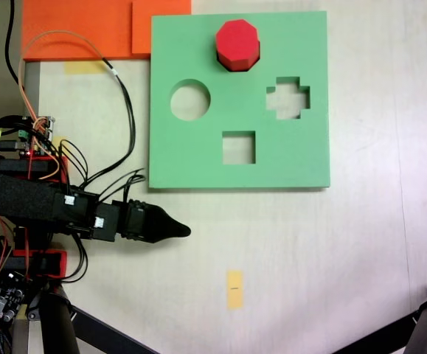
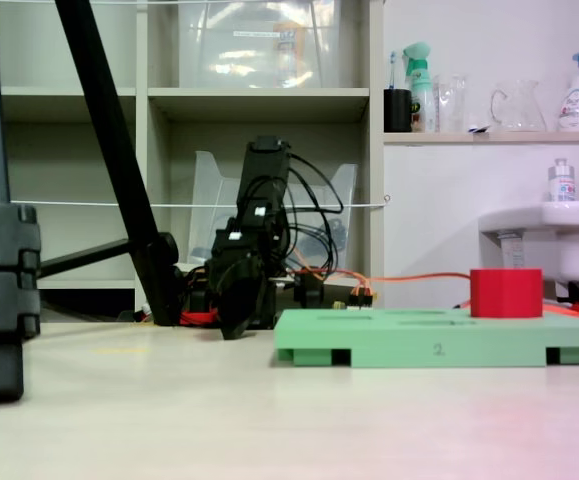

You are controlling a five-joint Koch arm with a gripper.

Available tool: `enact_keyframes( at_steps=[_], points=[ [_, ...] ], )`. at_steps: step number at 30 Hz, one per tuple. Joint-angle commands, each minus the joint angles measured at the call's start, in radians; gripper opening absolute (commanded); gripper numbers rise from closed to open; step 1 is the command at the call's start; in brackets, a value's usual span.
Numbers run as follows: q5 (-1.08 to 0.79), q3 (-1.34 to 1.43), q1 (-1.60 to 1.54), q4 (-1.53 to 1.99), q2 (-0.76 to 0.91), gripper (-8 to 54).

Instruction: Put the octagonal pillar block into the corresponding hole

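Red octagonal pillar block (image 1: 237, 44) seemingly seated in corresponding hole (image 1: 235, 68)

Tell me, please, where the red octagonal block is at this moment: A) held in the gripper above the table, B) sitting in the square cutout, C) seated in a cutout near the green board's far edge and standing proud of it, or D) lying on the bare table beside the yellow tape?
C: the octagonal pillar block sits in the green board near its edge, rising above it in the low fixed view, apart from the gripper.

Red octagonal block (image 1: 237, 43); green foam board (image 1: 198, 158); black claw (image 1: 175, 230).
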Motion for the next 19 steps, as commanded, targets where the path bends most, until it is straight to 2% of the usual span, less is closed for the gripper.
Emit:
enact_keyframes(
  at_steps=[1, 19],
  points=[
    [0.009, 0.072, 0.000, 0.049, 0.080, 34.7],
    [0.011, 0.072, 0.000, 0.040, 0.078, 34.8]
  ],
)
